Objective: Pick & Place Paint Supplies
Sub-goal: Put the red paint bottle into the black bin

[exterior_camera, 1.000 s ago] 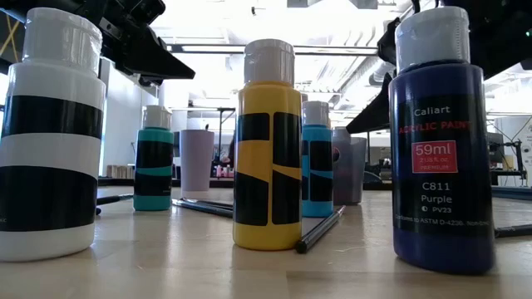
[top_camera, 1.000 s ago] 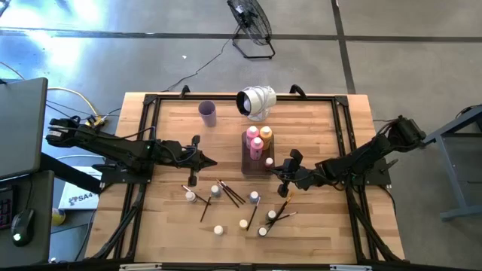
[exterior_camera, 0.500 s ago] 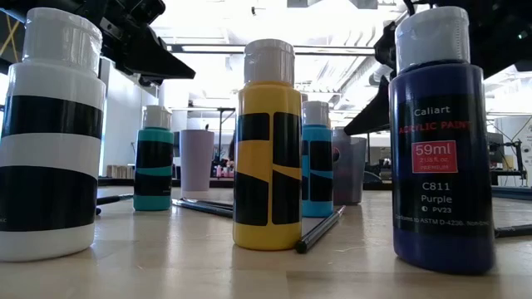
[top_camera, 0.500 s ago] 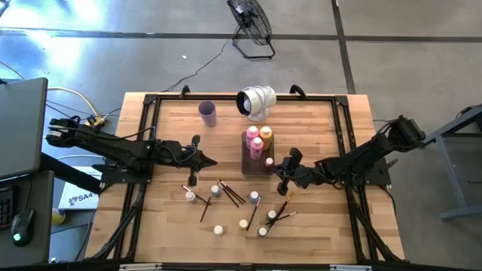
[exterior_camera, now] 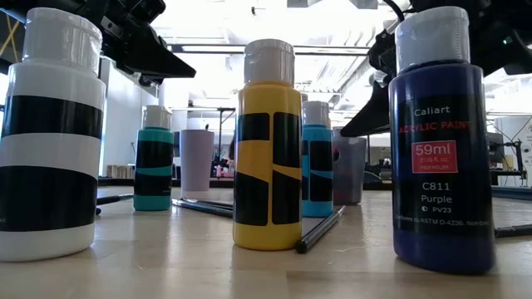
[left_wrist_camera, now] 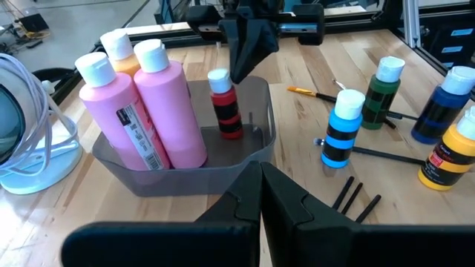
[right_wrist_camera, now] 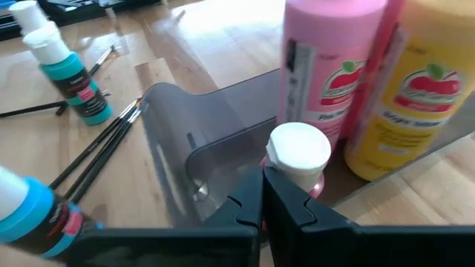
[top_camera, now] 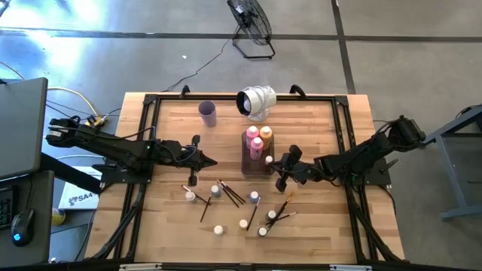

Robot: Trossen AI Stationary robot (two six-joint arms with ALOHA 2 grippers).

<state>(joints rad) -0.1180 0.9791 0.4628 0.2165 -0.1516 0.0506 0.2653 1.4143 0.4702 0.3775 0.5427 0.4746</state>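
Paint bottles (top_camera: 257, 143) first: two pink and one orange, upright and packed close in the grey tray (top_camera: 248, 167), which looks like the drop-off spot. Sharing that tray, a small red bottle (right_wrist_camera: 298, 152) with a white cap, upright at the end nearer the right arm, probably the latest delivery.

Over to the right claw (right_wrist_camera: 261, 182): pressed together, pinching nothing. Hangs just above and beside the small red bottle, tips right at the white cap but not around it. From the left wrist view, points down over the tray's open top, just clear of the cap. Reads as a release already made rather than a grab about to happen, though that is only a judgement.

Now the left claw (left_wrist_camera: 260, 178): pressed together too, empty, waiting just short of the tray's wall on the opposite side, aimed at the pink pair.

Plenty left to collect: small bottles (top_camera: 215, 191) scattered upright across the near half of the desk (top_camera: 316, 120), thin brushes (top_camera: 230, 193) lying flat among them, all well apart from both claws. Near the far edge, a purple cup (top_camera: 208, 113), upright and well clear of the tray.
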